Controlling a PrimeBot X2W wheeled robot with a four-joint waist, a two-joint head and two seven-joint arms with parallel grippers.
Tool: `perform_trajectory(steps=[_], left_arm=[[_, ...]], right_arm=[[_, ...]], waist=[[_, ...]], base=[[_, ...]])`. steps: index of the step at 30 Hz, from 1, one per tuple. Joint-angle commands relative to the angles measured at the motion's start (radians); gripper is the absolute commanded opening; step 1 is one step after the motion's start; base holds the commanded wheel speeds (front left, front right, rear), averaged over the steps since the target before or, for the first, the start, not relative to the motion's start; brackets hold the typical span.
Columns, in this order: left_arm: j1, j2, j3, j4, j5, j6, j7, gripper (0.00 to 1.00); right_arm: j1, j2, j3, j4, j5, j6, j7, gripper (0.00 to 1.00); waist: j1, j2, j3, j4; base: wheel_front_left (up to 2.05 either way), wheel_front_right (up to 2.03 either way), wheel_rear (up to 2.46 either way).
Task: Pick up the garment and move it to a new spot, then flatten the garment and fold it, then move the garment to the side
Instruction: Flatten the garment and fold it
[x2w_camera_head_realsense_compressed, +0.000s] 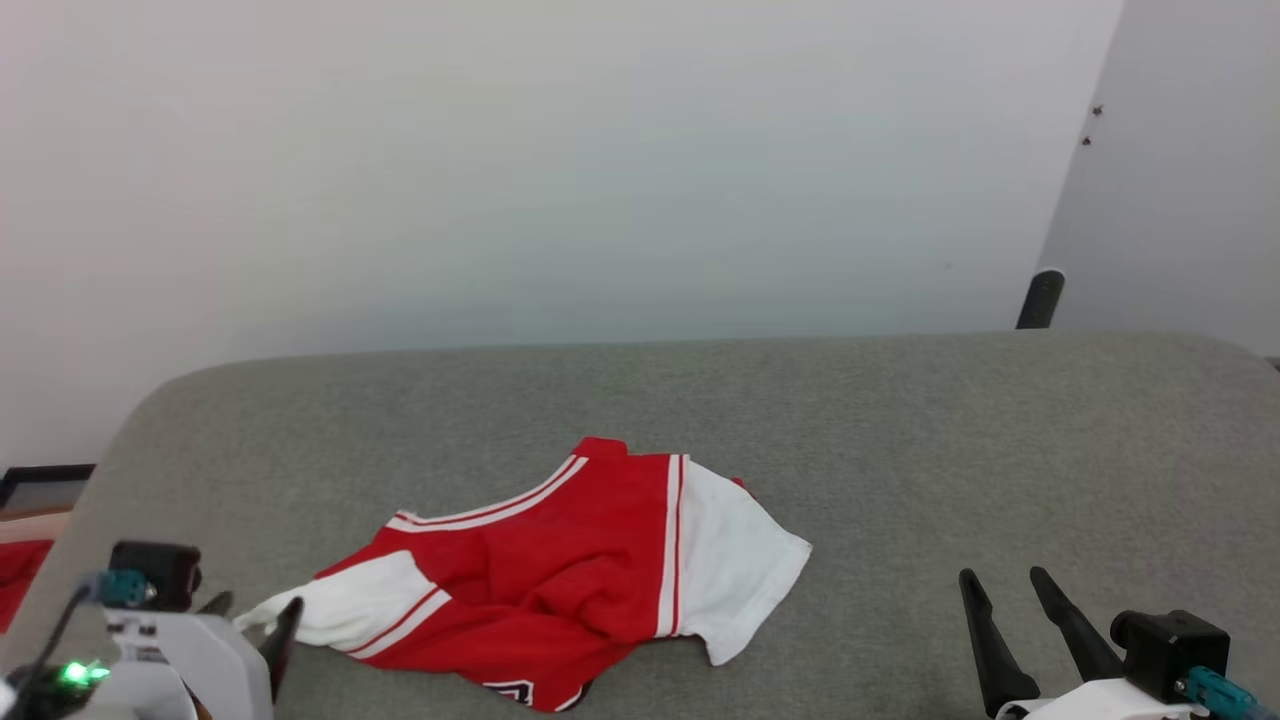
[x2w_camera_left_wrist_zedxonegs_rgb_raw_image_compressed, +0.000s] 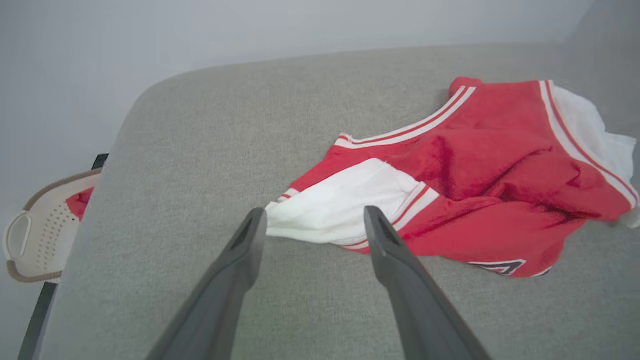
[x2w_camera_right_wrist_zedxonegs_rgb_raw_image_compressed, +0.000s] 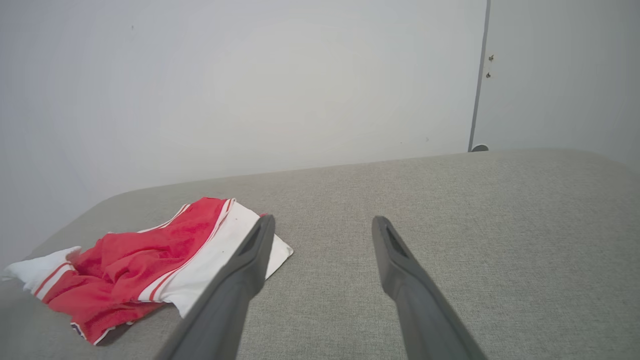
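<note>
Though crumpled, bright red-and-white garment (x2w_camera_head_realsense_compressed: 560, 565)

- The head view looks forward and down from above the grey upholstered surface (x2w_camera_head_realsense_compressed: 900, 430) toward the pale wall (x2w_camera_head_realsense_compressed: 500, 150). The crumpled garment (x2w_camera_head_realsense_compressed: 560, 560) lies low in the middle, the left gripper (x2w_camera_head_realsense_compressed: 258, 602) at lower left and the right gripper (x2w_camera_head_realsense_compressed: 1002, 575) at lower right.
- The left wrist view sits low and close, facing the garment's white sleeve just past its fingertips.
- The right wrist view, low over the surface, faces the wall, with the garment farther off at its lower left.
- All three views share garment, surface and wall.
</note>
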Motion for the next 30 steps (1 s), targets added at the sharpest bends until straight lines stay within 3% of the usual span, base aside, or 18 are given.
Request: perform_trajectory(steps=[1,5,8,14,17,22,30], left_arm=[[0.022,-0.014,0.012,0.004,0.0,-0.006,-0.051,1.0],[0.061,-0.04,0.036,0.023,0.038,-0.016,-0.19,1.0],[0.081,-0.067,0.087,0.028,0.081,-0.016,-0.226,1.0],[0.169,-0.177,0.373,-0.018,0.289,-0.002,-0.228,1.0],[0.24,-0.246,0.503,-0.032,0.395,-0.016,-0.228,1.0],[0.31,-0.359,0.659,-0.051,0.555,-0.062,-0.228,1.0],[0.324,-0.505,0.752,-0.033,0.713,-0.174,-0.228,1.0]], right_arm=[[0.009,0.0,-0.001,0.001,-0.009,0.0,0.003,1.0],[0.007,0.0,0.0,0.001,-0.009,0.0,0.015,1.0],[0.003,-0.001,-0.005,0.003,-0.007,0.0,0.029,1.0],[-0.021,-0.032,-0.001,0.006,0.015,0.0,0.088,1.0],[-0.04,-0.053,0.004,0.01,0.042,0.0,0.145,1.0],[-0.084,-0.1,0.013,0.021,0.086,0.0,0.26,1.0],[-0.143,-0.169,0.013,0.039,0.092,0.0,0.435,1.0]], waist=[[0.0,0.0,-0.003,0.012],[0.0,0.0,0.001,0.035],[0.0,0.0,0.009,0.064],[0.0,0.0,0.037,0.151],[0.0,0.0,0.058,0.194],[0.0,0.0,0.096,0.265],[0.0,0.0,0.173,0.366]], base=[[0.0,0.0,0.0],[0.0,0.0,0.0],[0.0,0.0,0.0],[0.0,0.0,0.0],[0.0,0.0,0.0],[0.0,0.0,0.0],[0.0,0.0,0.0]])
